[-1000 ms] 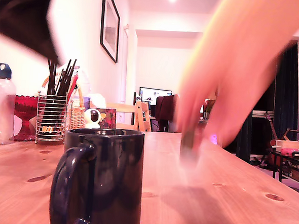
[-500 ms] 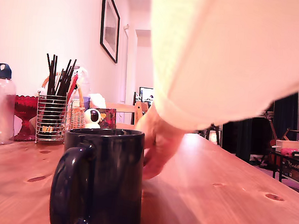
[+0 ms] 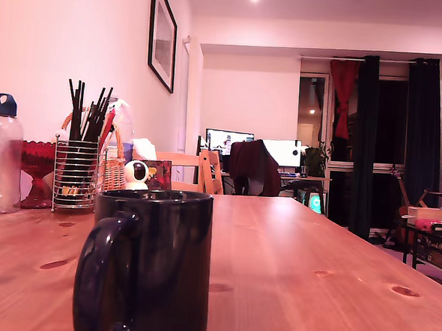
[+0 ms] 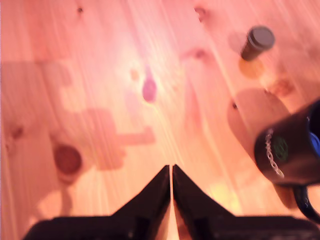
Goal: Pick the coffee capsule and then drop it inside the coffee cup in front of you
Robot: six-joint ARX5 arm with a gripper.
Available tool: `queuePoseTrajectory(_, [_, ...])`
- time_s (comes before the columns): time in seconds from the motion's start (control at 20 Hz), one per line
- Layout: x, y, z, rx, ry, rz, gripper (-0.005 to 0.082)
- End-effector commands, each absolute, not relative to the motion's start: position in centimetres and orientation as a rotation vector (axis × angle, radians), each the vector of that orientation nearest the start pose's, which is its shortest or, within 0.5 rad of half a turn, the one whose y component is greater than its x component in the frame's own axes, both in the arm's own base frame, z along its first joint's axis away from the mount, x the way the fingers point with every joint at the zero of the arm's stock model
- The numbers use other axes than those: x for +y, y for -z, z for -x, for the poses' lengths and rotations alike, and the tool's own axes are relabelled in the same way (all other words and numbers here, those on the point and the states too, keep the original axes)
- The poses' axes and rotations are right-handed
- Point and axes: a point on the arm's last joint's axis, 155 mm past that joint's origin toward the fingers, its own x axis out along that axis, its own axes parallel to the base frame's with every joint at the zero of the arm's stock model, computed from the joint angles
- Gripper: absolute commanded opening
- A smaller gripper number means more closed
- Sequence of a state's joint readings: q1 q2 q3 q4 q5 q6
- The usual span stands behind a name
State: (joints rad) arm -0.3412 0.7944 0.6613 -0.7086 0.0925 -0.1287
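Hovering above the wooden table [image 4: 100,75], gripper [image 4: 171,172] pressed closed on nothing; coffee capsule [image 4: 257,42] stood upright on the boards well ahead of the tips; near it, coffee cup [image 4: 290,150], dark and glossy, handle [image 3: 101,278] facing the exterior camera

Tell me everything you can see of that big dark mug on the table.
The coffee cup is a large, glossy, navy-black mug, ceramic by its look, standing upright on the wooden table. Its thick looped handle faces the exterior camera. From the wrist view something shows inside, too blurred to identify. Nothing touches it but the table.
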Motion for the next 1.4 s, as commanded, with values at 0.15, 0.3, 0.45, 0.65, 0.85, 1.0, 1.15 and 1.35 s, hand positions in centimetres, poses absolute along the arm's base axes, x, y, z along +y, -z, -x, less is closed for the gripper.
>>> queuePoseTrajectory(0.15, [-10.6, -14.7, -25.0, 0.770, 0.361, 0.031, -0.0019])
queuePoseTrajectory(0.3, [-10.8, -15.3, -25.5, 0.740, 0.365, 0.035, -0.0019])
queuePoseTrajectory(0.45, [-10.9, -15.6, -25.7, 0.724, 0.369, 0.034, -0.0019])
queuePoseTrajectory(0.65, [-11.0, -15.7, -25.7, 0.713, 0.389, 0.004, -0.0019])
queuePoseTrajectory(0.85, [-11.5, -15.9, -25.7, 0.699, 0.430, -0.027, 0.0016])
queuePoseTrajectory(1.0, [-13.1, -16.9, -26.1, 0.634, 0.508, 0.003, 0.0315])
queuePoseTrajectory(1.15, [-13.8, -17.2, -27.0, 0.584, 0.556, -0.080, 0.0577])
queuePoseTrajectory(1.35, [-14.8, -16.5, -28.6, 0.527, 0.602, -0.139, 0.0573])
